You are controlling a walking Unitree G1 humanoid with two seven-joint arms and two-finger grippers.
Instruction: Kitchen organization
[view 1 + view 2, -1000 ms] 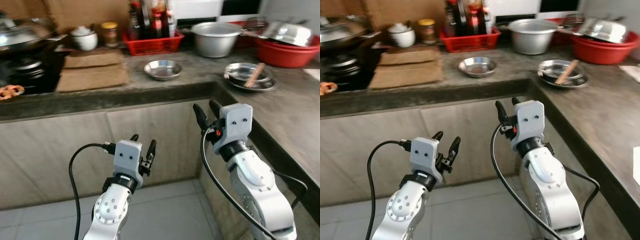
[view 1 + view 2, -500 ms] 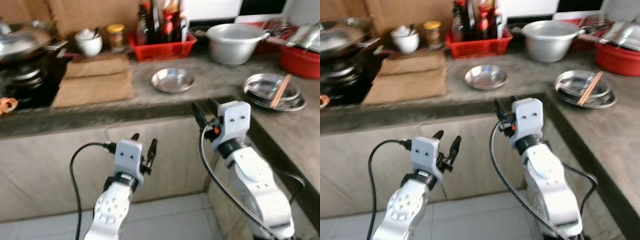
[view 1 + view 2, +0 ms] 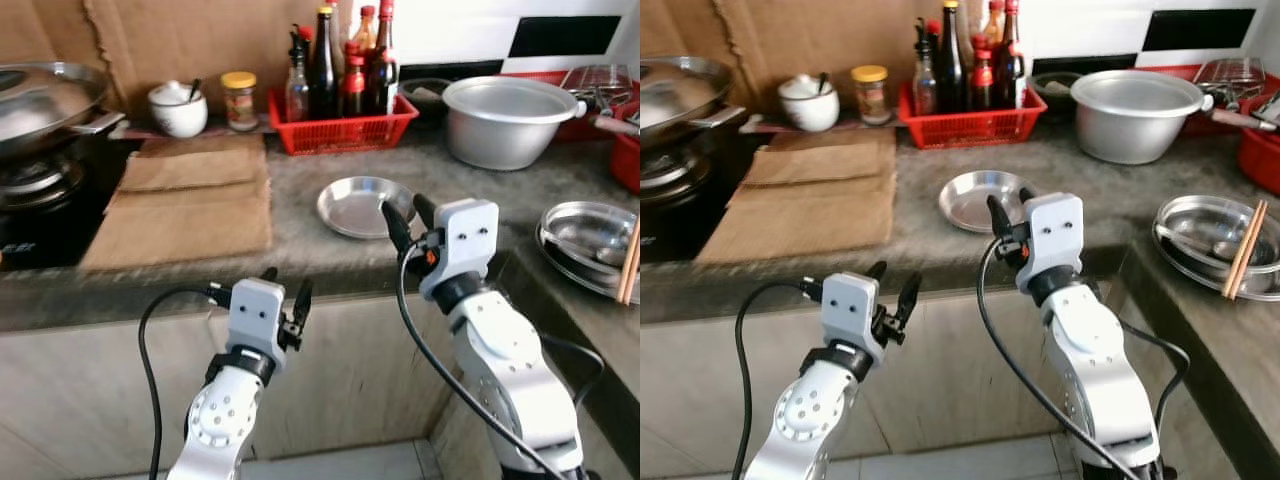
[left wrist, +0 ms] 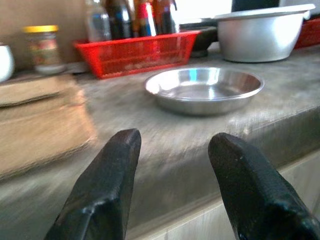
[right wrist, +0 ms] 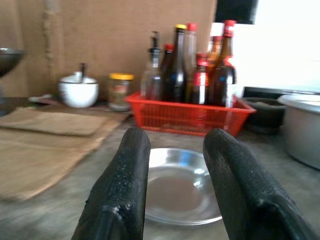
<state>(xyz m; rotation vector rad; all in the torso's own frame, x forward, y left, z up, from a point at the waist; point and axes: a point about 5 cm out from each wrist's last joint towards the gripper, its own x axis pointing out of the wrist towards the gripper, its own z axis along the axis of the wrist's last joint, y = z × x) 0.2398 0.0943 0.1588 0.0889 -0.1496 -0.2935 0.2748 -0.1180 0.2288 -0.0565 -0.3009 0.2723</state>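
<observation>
Landmark: the small steel dish (image 3: 360, 205) is lying alone near the counter's (image 3: 300, 240) front edge; everything below is being placed against it.
Right gripper (image 3: 402, 214): it is hovering at the counter's front edge, just in front of the steel dish; its two fingers (image 5: 125, 195) are standing spread with nothing between them; the dish is showing through the gap.
Left gripper (image 3: 286, 292): it is hovering a little above the counter top's height, in front of and to the left of the steel dish; its fingers (image 4: 107, 185) are also standing apart, pinching nothing.
Handling: the steel dish is looking thin, light, stiff and slippery; I am judging that it will skate on the stone if pushed; the raised rim nearest the robot is looking like the best place to pinch, one finger inside and one under the lip.
Red basket (image 3: 345, 128): it is sitting behind the steel dish against the wall; it is holding a cluster of dark sauce bottles (image 3: 330, 70) with red caps.
Large metal pot (image 3: 505, 120): it is standing behind and to the right of the steel dish; its contents are hidden.
Stacked steel plates (image 3: 1215, 245): they are lying well to the right of the steel dish; chopsticks (image 3: 1243, 262) are resting across them.
White lidded bowl (image 3: 178, 108): it is sitting well behind and left of the steel dish; a yellow-capped jar (image 3: 240, 100) is standing just beside it.
Brown cardboard pieces: they are lying flat to the left of the steel dish.
</observation>
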